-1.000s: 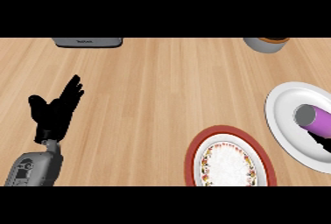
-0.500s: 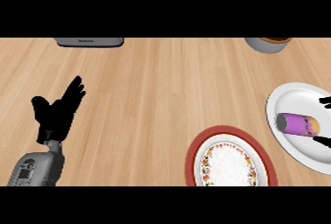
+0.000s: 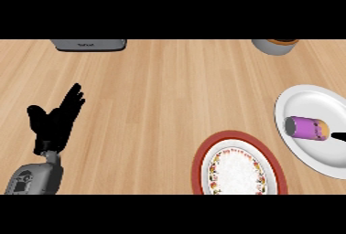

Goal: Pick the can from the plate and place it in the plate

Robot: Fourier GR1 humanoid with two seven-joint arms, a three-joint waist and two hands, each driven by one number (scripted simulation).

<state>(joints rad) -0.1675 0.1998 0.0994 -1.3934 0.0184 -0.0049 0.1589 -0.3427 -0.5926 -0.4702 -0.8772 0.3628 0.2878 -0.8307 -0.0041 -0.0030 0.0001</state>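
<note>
The can (image 3: pixel 308 128) lies sideways on the white plate (image 3: pixel 317 157). Only a fingertip of the right robot hand (image 3: pixel 338 135) shows beside it, state untellable. Leave the can on the white plate, then draw the right hand away. Left robot hand (image 3: pixel 55 119) rests open, far off.

2 plates: 1 white plate (image 3: pixel 317 157) and 1 red-rimmed plate (image 3: pixel 202 155) just left of it. 1 purple can (image 3: pixel 307 127) lies on the white plate. 1 grey box (image 3: pixel 89 44), 1 cup (image 3: pixel 275 45) beyond.

Black left hand (image 3: pixel 55 119) on a grey forearm (image 3: pixel 35 177)
</note>
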